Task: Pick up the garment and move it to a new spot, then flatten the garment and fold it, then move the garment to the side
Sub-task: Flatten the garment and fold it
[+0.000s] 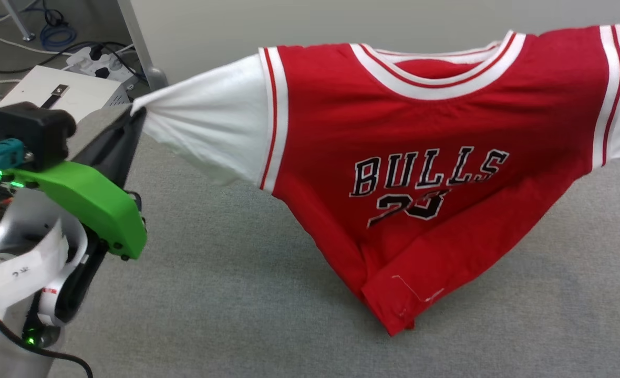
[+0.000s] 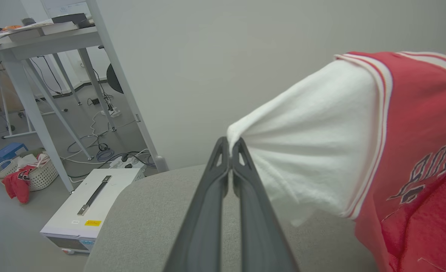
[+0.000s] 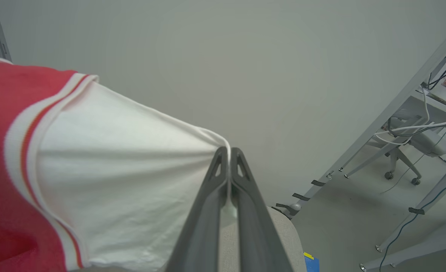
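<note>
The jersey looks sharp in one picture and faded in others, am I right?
Yes. Head view: even, soft light; the garment sharp, print readable. Left wrist view: red paler, lettering soft near the edge. Right wrist view: white sleeve bright, folds visible; red at the edge blurred.

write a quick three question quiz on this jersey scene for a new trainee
1. True or false: the garment lies flat on the grey surface.
2. The left gripper is shut on: A) the striped collar, B) a white sleeve, C) the bottom hem.
3. Short answer: what does the right gripper hold?
Key: 1 false, it hangs stretched between the two grippers; 2 B; 3 the other white sleeve, pinched at its end.
</note>
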### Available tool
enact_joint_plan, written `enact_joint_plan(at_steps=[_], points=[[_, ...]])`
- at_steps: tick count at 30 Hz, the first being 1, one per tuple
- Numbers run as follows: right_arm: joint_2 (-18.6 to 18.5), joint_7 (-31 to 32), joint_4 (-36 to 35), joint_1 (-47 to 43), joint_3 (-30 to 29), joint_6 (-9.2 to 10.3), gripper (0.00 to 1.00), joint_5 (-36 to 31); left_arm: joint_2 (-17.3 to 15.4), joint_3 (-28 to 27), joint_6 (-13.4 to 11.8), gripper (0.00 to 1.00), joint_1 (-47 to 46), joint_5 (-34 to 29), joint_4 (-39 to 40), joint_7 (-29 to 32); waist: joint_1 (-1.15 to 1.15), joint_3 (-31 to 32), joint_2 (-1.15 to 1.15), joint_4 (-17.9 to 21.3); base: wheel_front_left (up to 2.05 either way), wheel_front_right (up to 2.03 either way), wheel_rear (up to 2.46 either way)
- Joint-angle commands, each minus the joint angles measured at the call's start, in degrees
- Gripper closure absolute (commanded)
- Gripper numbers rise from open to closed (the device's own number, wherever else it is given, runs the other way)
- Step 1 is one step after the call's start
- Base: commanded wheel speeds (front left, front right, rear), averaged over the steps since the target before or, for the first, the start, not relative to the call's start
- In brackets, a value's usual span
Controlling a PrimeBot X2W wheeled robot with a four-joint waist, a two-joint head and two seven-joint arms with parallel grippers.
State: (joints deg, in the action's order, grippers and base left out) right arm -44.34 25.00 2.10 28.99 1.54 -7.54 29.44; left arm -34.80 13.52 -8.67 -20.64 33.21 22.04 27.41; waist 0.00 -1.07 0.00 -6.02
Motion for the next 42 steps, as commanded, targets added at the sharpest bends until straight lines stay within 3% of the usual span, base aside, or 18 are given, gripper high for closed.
enact_joint_plan(at_steps=[1,11,18,24,29,36,42], points=[[-0.3,-0.4,-0.5,1.4,-0.3,0.05,1.00,0.3,-0.7,-0.9,-0.5,1.00,-1.3,-0.9,0.4,-0.7,0.00,0.8,0.00,0.9,0.00,0.00,0.00],[-1.1,-0.1,-2.6,8.7,0.0,0.05,1.00,0.3,-2.8,-5.3,0.3,1.00,-8.2,-0.9,0.9,-3.2,0.00,-3.0,0.00,2.6,0.00,0.00,0.00],[-0.7,-0.8,0.7,18.0,2.2,0.05,1.00,0.1,-4.1,-5.4,4.2,1.00,-16.0,1.1,-4.6,-3.1,0.00,-10.3,0.00,3.6,0.00,0.00,0.00],[0.0,-1.4,6.2,30.0,6.3,0.05,1.00,-1.4,-6.7,-4.1,9.0,1.00,-26.5,1.1,-11.2,-1.0,0.00,-18.9,0.00,4.2,0.00,0.00,0.00],[1.2,-3.4,12.3,41.0,9.5,0.05,1.00,-3.6,-6.8,-2.4,12.2,1.00,-39.1,-0.1,-18.4,-1.0,0.00,-26.0,0.00,4.8,0.00,0.00,0.00],[5.7,-7.9,23.7,54.2,12.1,0.05,1.00,-8.2,-5.6,0.4,14.5,1.00,-55.9,-2.4,-30.4,-2.5,0.00,-33.2,0.00,6.0,0.00,0.00,0.00],[9.7,-15.8,33.4,64.0,9.9,0.05,1.00,-13.2,-3.3,2.3,15.3,1.00,-68.0,-5.4,-40.2,-9.5,0.00,-36.2,0.00,6.0,0.00,0.00,0.00]])
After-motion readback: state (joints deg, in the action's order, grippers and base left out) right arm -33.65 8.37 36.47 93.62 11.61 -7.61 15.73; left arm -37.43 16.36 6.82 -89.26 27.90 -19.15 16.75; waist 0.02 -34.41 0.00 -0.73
